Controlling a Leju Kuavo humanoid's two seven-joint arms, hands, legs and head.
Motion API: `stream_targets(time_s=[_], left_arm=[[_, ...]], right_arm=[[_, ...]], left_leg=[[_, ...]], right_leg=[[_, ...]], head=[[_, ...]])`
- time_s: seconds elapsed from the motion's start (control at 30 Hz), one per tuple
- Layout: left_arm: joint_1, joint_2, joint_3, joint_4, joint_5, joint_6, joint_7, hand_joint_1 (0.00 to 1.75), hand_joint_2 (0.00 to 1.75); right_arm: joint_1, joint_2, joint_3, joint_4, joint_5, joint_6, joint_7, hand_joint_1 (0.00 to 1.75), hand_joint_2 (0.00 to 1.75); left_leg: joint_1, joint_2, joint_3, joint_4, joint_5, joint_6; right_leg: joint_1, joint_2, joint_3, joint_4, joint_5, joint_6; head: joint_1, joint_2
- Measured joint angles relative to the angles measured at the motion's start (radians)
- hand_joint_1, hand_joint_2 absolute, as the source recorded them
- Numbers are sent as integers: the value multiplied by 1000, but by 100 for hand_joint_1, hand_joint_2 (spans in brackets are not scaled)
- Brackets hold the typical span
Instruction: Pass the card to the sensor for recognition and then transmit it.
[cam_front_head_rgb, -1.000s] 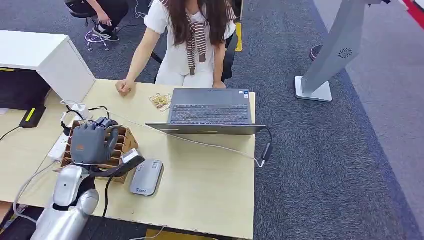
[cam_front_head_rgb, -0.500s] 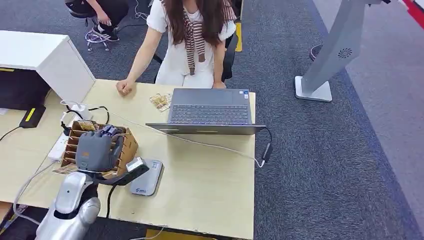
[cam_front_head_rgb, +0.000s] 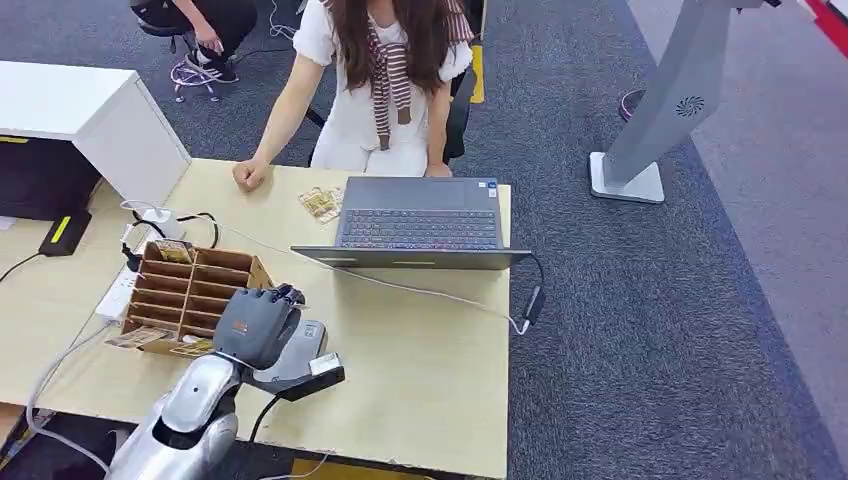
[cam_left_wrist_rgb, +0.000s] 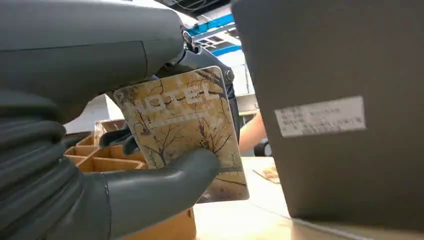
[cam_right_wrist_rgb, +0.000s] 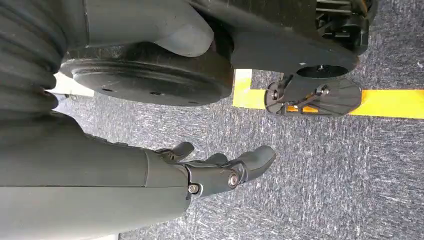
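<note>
Head view: left robot hand (cam_front_head_rgb: 258, 325) hovered over the flat grey card sensor (cam_front_head_rgb: 305, 345) on the tabletop (cam_front_head_rgb: 420, 360). Left wrist view: it pinched a tan tree-print card (cam_left_wrist_rgb: 185, 131). Right wrist view: right robot hand (cam_right_wrist_rgb: 220, 167) hung with fingers spread, holding nothing.

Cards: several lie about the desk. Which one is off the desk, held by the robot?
The brown tree-patterned card, pinched in the left hand over the grey sensor.

A tan tree-printed card (cam_left_wrist_rgb: 182, 132) stands upright, seemingly just above the grey sensor (cam_front_head_rgb: 308, 345).
</note>
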Motion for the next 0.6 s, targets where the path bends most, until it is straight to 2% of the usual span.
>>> stream_targets(time_s=[0.17, 0.37, 0.6], left_arm=[[-10, -16, -41, 38, -13, -3, 12, 175, 175], [-19, -22, -65, 71, -12, -42, 34, 175, 175], [-25, -37, -67, 105, -10, -68, 114, 175, 175]], right_arm=[[0, 0, -2, 0, 0, -2, 1, 0, 175], [0, 3, -7, 0, 0, -5, 6, 0, 175], [0, 3, -15, 0, -1, -11, 8, 0, 175]], left_leg=[[0, 0, 0, 0, 0, 0], [0, 0, 0, 0, 0, 0], [0, 0, 0, 0, 0, 0]], right_leg=[[0, 0, 0, 0, 0, 0], [0, 0, 0, 0, 0, 0], [0, 0, 0, 0, 0, 0]], head=[[0, 0], [0, 0], [0, 0]])
